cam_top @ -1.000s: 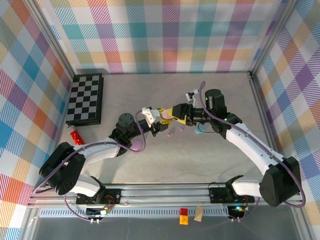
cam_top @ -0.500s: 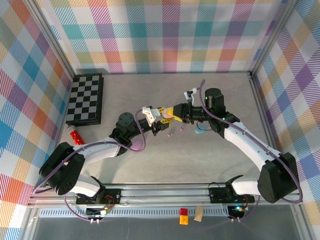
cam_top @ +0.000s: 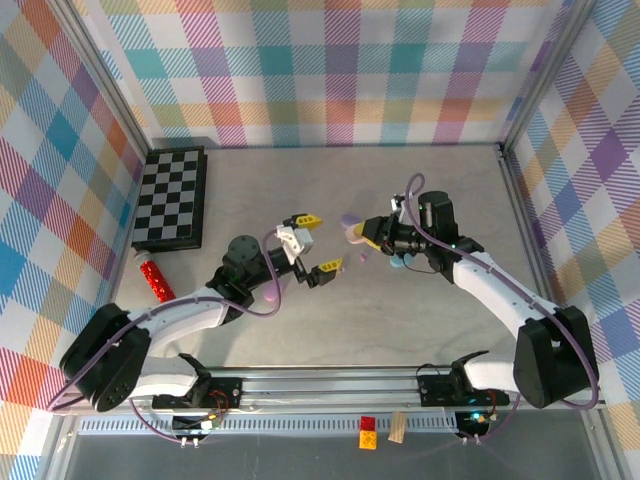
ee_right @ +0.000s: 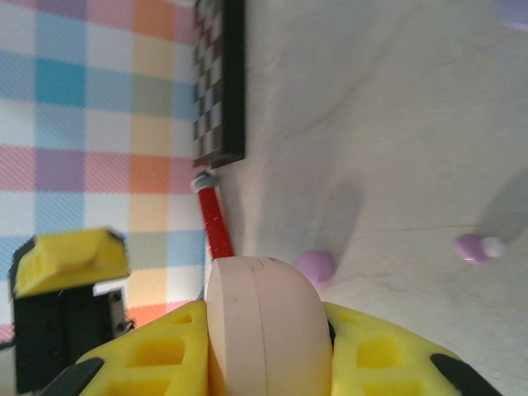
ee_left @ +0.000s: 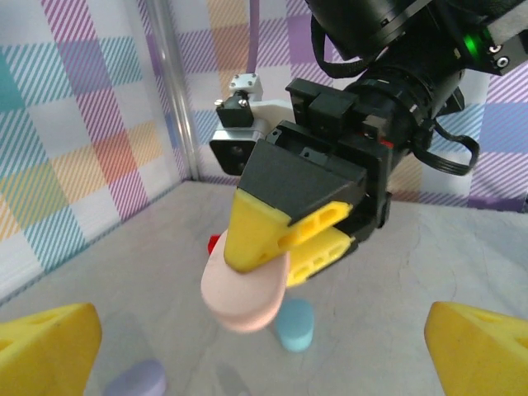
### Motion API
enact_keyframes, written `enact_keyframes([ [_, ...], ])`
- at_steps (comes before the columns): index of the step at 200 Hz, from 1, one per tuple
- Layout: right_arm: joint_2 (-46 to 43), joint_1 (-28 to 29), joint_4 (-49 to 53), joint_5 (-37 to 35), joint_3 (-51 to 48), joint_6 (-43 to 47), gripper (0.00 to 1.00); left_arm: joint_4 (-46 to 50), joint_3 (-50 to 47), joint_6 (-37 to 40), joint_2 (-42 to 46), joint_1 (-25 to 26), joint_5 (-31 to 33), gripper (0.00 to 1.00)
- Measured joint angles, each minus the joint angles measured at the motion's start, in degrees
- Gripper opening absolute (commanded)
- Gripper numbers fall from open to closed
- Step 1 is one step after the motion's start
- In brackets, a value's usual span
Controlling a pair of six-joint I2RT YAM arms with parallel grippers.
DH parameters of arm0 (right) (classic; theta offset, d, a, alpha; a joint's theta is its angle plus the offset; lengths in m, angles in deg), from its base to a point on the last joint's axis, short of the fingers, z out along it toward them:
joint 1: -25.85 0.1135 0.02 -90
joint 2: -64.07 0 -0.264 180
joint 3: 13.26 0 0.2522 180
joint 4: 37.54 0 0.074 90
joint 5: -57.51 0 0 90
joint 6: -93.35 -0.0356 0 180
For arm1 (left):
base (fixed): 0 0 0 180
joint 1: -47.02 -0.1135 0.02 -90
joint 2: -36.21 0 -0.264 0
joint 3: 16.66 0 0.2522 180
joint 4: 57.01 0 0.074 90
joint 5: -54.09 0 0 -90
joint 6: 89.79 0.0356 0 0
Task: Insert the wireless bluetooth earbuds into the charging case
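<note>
the right gripper pinched the pale pink pebble-shaped plastic case aloft — having just taken it from the left gripper, fingers spread wide.

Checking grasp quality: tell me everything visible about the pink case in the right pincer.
The pale pink pebble-shaped plastic case looks smooth and matte, with a thin seam between its two halves, and appears closed. The right pincer clamps it between its yellow fingers, the rounded end protruding past the tips. It seems held clear of the grey table.
</note>
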State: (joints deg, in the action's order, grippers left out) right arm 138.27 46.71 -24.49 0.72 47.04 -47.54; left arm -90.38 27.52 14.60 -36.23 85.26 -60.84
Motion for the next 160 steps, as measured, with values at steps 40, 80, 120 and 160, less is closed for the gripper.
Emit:
enact_keyframes([
  [40,7.4,-1.1,0.3,-6.8,-0.2,1.0,0.14,9.3,-4.2,-0.1,6.8,-1.1,3.2,1.0],
  [80,15.9,-5.6,-0.1,-13.2,-0.1,2.4,0.13,21.6,-4.3,-0.7,10.4,-2.4,9.7,1.0],
  [120,23.4,-8.6,0.3,-15.6,4.0,5.0,0.16,37.1,-1.3,-2.7,10.3,-2.9,18.2,1.0],
  [160,26.8,-10.0,0.2,-16.1,7.4,6.9,0.35,53.4,7.7,-5.0,8.4,-2.9,24.5,1.0],
])
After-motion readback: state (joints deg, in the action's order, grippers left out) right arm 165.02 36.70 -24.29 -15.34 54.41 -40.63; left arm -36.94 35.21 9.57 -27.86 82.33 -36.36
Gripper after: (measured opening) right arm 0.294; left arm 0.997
